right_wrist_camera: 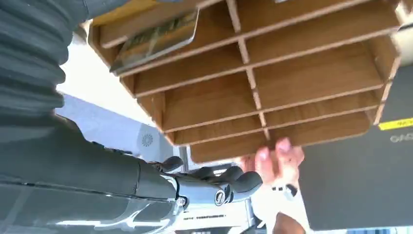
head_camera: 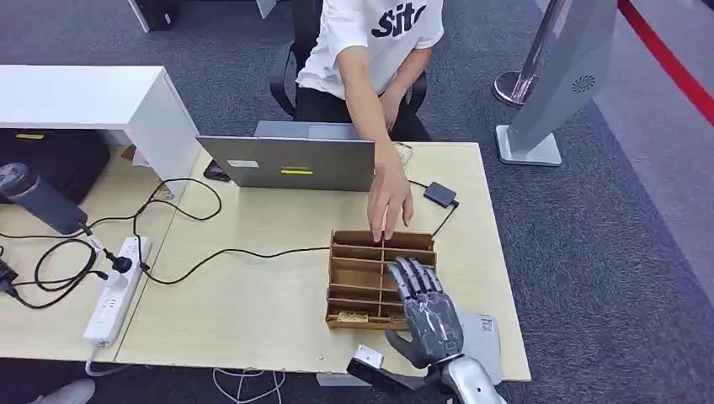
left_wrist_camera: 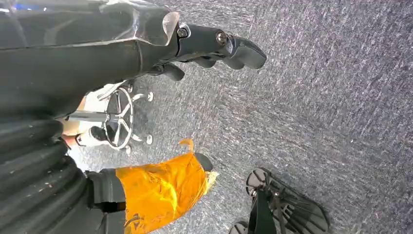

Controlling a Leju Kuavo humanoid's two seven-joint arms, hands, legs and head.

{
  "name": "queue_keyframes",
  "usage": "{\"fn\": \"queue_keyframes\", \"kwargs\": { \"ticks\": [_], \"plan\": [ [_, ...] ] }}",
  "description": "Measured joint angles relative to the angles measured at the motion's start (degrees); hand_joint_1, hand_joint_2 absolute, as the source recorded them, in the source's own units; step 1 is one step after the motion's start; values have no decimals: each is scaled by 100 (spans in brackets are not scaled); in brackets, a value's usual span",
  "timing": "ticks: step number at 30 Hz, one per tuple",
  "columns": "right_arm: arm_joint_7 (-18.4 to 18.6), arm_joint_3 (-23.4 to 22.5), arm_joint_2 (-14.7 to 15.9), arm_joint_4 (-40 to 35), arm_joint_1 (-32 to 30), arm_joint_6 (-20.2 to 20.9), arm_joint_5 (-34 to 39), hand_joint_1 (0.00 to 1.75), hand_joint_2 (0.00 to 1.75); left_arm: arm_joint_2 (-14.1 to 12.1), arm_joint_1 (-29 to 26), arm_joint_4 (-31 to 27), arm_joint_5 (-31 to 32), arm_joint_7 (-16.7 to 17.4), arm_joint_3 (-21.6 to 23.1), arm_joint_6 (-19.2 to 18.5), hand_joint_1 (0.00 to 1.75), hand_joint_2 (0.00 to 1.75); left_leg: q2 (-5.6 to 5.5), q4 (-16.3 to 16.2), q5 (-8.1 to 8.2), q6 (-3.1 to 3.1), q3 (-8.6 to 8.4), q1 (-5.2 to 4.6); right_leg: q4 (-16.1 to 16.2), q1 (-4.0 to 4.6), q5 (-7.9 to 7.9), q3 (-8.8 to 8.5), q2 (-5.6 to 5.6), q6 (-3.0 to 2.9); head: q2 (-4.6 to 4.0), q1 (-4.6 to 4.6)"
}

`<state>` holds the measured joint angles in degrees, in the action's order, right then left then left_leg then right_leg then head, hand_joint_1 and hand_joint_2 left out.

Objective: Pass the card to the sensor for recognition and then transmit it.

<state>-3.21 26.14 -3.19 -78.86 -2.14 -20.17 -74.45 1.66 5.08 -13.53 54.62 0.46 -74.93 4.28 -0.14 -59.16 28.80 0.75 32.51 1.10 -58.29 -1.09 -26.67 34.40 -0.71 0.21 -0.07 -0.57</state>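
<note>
A: What do the fingers have?

B: Nothing; the right hand (head_camera: 427,313) hovers over the near right part of the brown wooden slotted card rack (head_camera: 354,278), its dark fingers (head_camera: 412,276) stretched flat and slightly apart, pointing away from the robot toward the person's hand (head_camera: 389,200) at the rack's far edge.

A: And the card?

B: A thin patterned card (right_wrist_camera: 155,41) lies flat in the nearest row, left compartment; so it sits to the left of the fingers and nearer the robot than their tips; its long axis runs along the slot, across the robot's front.

A: Which arm is closer?

B: The right, by far; its palm faces down, wrist at the table's (head_camera: 253,295) near edge; the left hand (left_wrist_camera: 214,46) hangs over grey carpet (left_wrist_camera: 316,97), fingers loosely curled, holding nothing.
</note>
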Motion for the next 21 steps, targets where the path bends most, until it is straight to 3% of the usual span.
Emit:
{"fn": "queue_keyframes", "kwargs": {
  "ticks": [21],
  "plan": [
    [-225, -166, -11, -87, -7, -26, -97, 0, 175, 0, 1, 0, 33, 0, 0, -13, 0, 175, 0, 0, 0, 0, 0, 0, 0, 0, 0, 0, 0, 0, 0, -2]
  ]
}}
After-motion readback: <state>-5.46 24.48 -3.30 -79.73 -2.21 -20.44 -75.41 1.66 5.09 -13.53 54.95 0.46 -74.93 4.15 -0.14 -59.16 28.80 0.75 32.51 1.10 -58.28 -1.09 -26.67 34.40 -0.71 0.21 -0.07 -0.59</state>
